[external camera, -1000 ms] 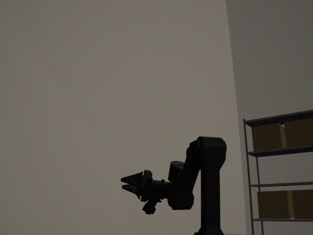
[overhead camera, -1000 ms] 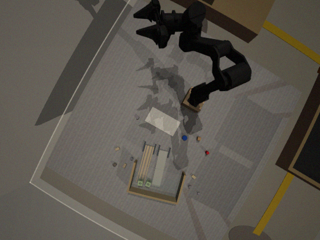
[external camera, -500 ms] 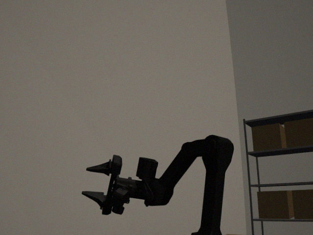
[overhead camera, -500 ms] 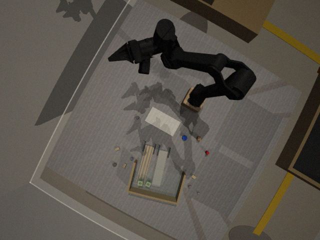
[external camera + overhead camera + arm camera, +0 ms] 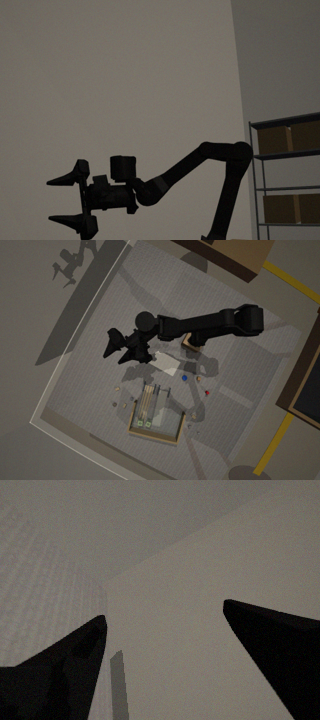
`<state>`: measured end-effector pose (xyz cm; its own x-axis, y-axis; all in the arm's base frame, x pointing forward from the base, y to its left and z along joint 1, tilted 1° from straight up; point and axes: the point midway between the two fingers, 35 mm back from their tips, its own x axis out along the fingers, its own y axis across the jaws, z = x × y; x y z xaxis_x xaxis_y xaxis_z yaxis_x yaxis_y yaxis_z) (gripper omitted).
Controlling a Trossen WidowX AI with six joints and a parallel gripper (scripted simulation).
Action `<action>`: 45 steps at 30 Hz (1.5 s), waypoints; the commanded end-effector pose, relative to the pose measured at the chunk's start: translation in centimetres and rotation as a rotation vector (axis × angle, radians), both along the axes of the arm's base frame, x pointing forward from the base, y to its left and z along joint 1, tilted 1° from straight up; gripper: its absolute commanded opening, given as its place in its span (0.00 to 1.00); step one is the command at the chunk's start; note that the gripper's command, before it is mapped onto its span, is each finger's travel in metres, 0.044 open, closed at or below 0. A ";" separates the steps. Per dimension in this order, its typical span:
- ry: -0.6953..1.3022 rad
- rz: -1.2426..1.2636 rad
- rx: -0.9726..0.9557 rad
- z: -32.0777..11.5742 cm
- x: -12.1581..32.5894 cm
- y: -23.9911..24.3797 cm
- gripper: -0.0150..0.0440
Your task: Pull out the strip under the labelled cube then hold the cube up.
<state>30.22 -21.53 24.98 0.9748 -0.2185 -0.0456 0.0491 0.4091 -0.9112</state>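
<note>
My gripper [image 5: 111, 360] [image 5: 48, 200] [image 5: 166, 613] is wide open and empty, raised high and away from the cubes, with its fingers pointing sideways. Two small green cubes [image 5: 140, 423] [image 5: 148, 424] sit side by side at the far end of the tray in the top view. Each shows a small dark mark on top, too small to read. Narrow light wooden strips [image 5: 145, 403] run lengthwise from the left cube's area towards the dark end rails. A wider pale grey strip [image 5: 160, 405] lies to their right. Which strip is under which cube cannot be told. The wrist view shows no strip or cube.
A wooden-walled tray [image 5: 152, 436] surrounds the cube end. Dark rails [image 5: 169, 392] stand near the strips' other ends. A pale sheet [image 5: 169, 365], a blue disc [image 5: 184, 377], a red piece [image 5: 207, 392] and an orange block [image 5: 198, 378] lie nearby, with several small bits around the tray.
</note>
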 end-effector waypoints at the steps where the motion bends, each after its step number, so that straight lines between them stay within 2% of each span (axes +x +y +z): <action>1: 0.048 0.075 0.325 -1.8 2.9 6.6 0.93; 10: 0.242 0.125 0.796 -5.5 3.9 18.3 0.93; 19: 0.482 0.054 1.105 -9.1 -0.1 28.2 0.93; 45: 0.492 0.049 1.114 -9.2 -0.3 28.5 0.93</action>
